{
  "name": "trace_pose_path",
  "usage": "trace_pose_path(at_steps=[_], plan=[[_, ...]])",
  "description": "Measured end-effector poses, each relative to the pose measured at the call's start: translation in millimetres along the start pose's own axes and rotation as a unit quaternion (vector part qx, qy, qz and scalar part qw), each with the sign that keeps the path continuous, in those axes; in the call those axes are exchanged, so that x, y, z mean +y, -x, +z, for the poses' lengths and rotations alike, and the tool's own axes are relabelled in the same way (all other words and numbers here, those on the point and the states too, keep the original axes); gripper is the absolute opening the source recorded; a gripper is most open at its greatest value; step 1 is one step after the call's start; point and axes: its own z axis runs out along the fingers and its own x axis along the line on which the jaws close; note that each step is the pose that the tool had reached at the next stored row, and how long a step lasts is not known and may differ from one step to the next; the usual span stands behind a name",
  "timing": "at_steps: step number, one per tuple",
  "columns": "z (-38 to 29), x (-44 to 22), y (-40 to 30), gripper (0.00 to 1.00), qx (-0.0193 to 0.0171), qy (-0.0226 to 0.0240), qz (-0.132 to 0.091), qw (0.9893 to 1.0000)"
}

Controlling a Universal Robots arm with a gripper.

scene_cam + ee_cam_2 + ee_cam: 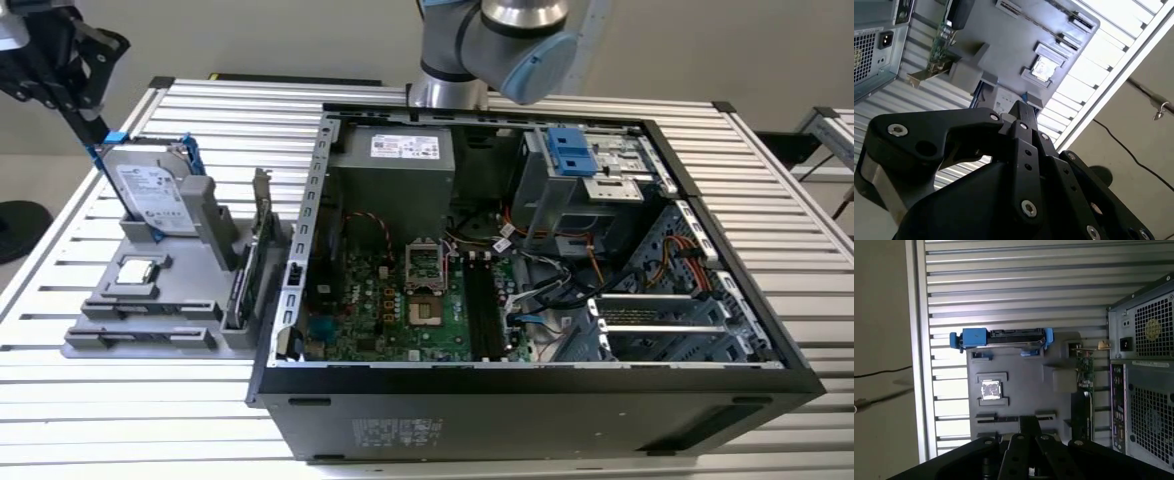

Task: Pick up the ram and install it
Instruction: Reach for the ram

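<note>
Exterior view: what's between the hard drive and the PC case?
In the exterior view, the upright expansion card stands between hard drive and PC case.

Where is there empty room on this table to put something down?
The table has free slats on the near side of the gray holder, behind it past the hard drive, and along the computer case at the exterior view's right. The holder and the case's inside are packed.

Bright, even overhead light in the exterior view, slatted tabletop (120, 400) glaring white along its near edge, computer case (534, 420) interior in soft shade, blown-out glare on the slats in both wrist views, claw (1020, 111) dark and underlit close to the lens
</note>
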Motion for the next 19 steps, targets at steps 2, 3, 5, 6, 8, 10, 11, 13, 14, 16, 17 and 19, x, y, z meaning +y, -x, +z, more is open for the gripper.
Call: trace_pose_path(at_steps=[2, 3, 5, 6, 8, 10, 11, 13, 14, 16, 17, 19], plan=[[-0.1, -3.8, 0.3, 0.00, 0.0000, 0.0000, 0.000, 1.0000], [-0.2, -5.3, 0.3, 0.00, 0.0000, 0.0000, 0.000, 1.0000], [-0.3, -8.7, 0.5, 0.00, 0.0000, 0.0000, 0.000, 1.0000], [-0.4, -10.5, 0.5, 0.00, 0.0000, 0.0000, 0.000, 1.0000], [-0.6, -14.4, 0.7, 0.00, 0.0000, 0.0000, 0.000, 1.0000], [-0.8, -18.4, 1.0, 0.00, 0.0000, 0.0000, 0.000, 1.0000], [-0.8, -20.6, 1.1, 0.00, 0.0000, 0.0001, 0.000, 1.0000], [-1.0, -24.1, 1.4, 0.00, 0.0000, 0.0000, 0.000, 1.0000], [-1.1, -25.5, 1.5, 0.00, 0.0000, 0.0000, 0.000, 1.0000], [-1.2, -28.6, 1.7, 0.00, 0.0000, 0.0000, 0.000, 1.0000], [-1.2, -30.0, 1.8, 0.00, 0.0000, 0.0000, 0.000, 1.0000], [-1.4, -32.9, 2.0, 0.00, 0.0000, 0.0000, 0.000, 1.0000]])
